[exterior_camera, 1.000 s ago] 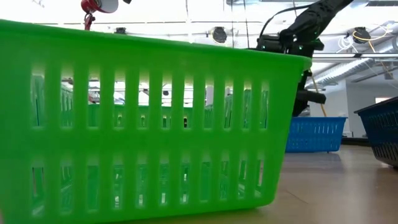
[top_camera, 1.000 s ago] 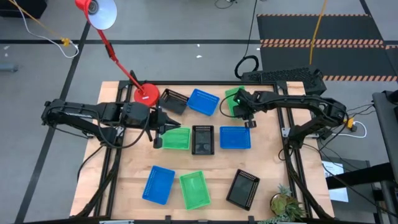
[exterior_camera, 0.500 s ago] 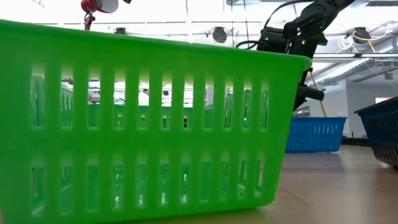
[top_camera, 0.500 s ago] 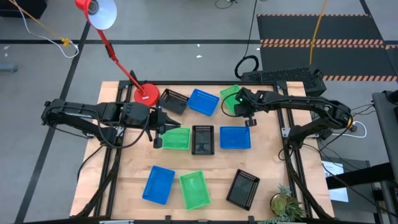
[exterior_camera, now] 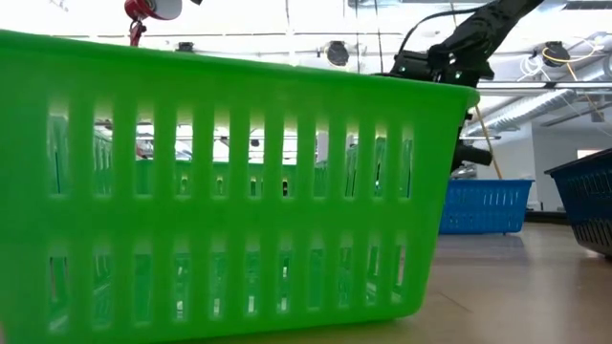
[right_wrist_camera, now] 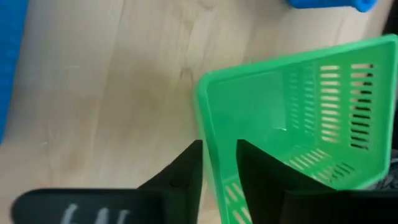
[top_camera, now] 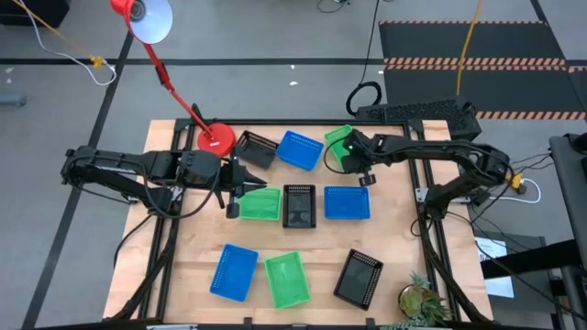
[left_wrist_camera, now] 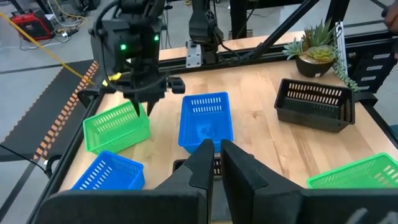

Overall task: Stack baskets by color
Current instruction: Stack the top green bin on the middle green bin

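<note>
Tilting at the counter (top_camera: 202, 275) one o'clock: green basket (top_camera: 340, 147), rim not yet pinched between right hand (top_camera: 353, 149) fingers. Blue basket (top_camera: 300, 150) just beside at nine. Left hand (top_camera: 240, 186) closed, empty, over another green basket (top_camera: 260, 204).

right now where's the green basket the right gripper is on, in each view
High view: green basket at the table's far edge, right of the tilted blue basket.
Low view: cannot tell; a nearer green one fills it.
Left wrist view: left of centre, under the right gripper.
Right wrist view: centre-right, rim between the fingers.
Shared landmark: that blue basket.
</note>
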